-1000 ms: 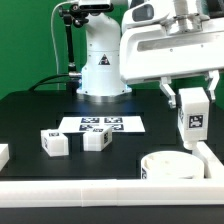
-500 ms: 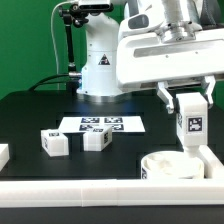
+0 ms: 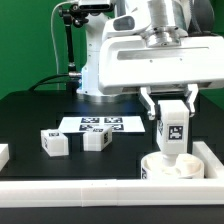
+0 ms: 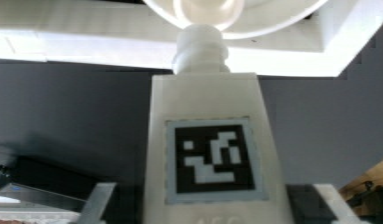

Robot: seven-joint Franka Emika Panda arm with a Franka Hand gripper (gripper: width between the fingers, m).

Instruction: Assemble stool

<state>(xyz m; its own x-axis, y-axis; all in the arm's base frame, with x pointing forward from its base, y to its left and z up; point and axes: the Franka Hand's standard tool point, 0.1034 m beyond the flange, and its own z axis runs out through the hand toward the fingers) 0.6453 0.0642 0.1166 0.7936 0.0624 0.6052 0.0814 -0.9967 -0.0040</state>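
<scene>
Stool leg [image 3: 172,135], a white plastic blocky piece with a black-and-white square tag on its face, hangs upright in your gripper [image 3: 172,112] at the right of the exterior view, a little below mid-height. You have the two fingers pressed against its sides near its upper end, spread only as wide as the leg itself. Directly beneath it lies the white plastic round disc seat [image 3: 170,168], in the lower right of the frame, just behind the long white border rail [image 3: 90,190]. The leg's lower end reaches the level of the seat's top, but you cannot tell from these views whether the two touch.

In the wrist view the same leg [image 4: 209,130] fills the middle of the picture with its tag toward the camera. Its narrow round peg points at the seat [image 4: 268,12].

A second leg [image 3: 55,144] and a third leg [image 3: 95,140], white and blocky like the first, lie on the black table [image 3: 30,115] at lower left. They are near each other but apart, in front of the flat white marker board [image 3: 100,125].
</scene>
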